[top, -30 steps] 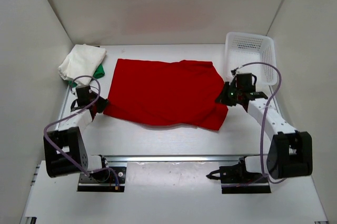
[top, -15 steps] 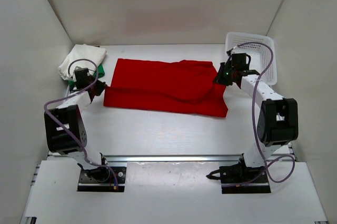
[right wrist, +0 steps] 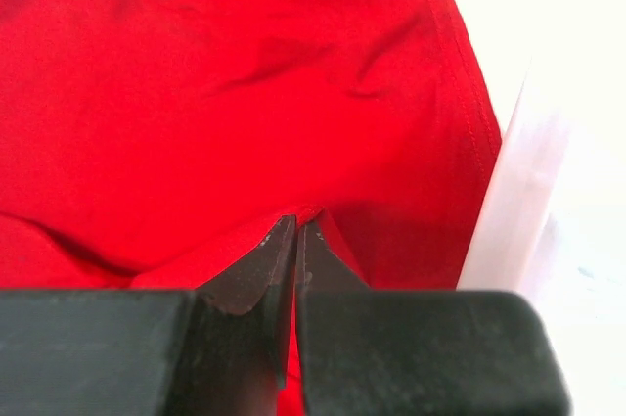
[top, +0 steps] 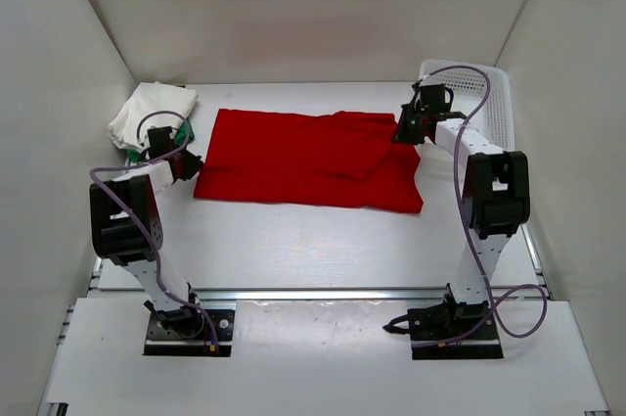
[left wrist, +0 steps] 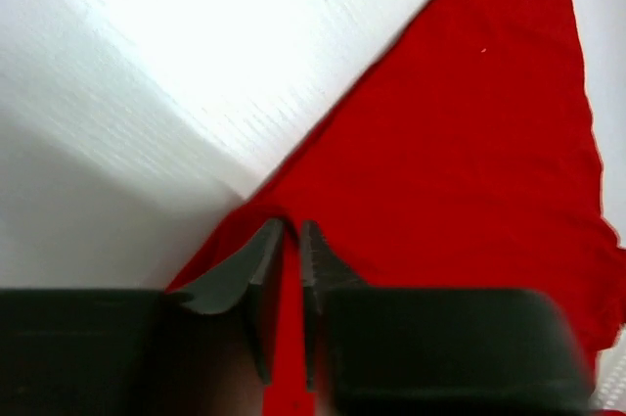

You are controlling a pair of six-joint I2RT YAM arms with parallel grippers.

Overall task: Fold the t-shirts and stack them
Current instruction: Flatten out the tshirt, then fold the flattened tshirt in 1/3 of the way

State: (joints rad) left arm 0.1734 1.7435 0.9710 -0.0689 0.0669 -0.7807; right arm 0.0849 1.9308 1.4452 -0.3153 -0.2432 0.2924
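The red t-shirt point(top: 303, 157) lies in the middle of the table, its near half folded back over the far half into a wide strip. My left gripper point(top: 186, 163) is at its left edge. In the left wrist view the jaws point(left wrist: 290, 225) stand slightly apart, with red cloth point(left wrist: 469, 142) in the narrow gap. My right gripper point(top: 403, 130) is at the shirt's far right corner. Its jaws point(right wrist: 296, 222) are shut on a fold of the red cloth point(right wrist: 196, 93). The off-white t-shirt point(top: 152, 113) lies folded at the back left on the green t-shirt point(top: 184, 130), of which only an edge shows.
A white mesh basket point(top: 494, 103) stands at the back right, just beside my right gripper; its wall point(right wrist: 514, 210) shows in the right wrist view. White walls close in the table on three sides.
Both grippers carried the red shirt's near edge toward the back, folding it over. The left jaws have parted a little; the right jaws stay shut.
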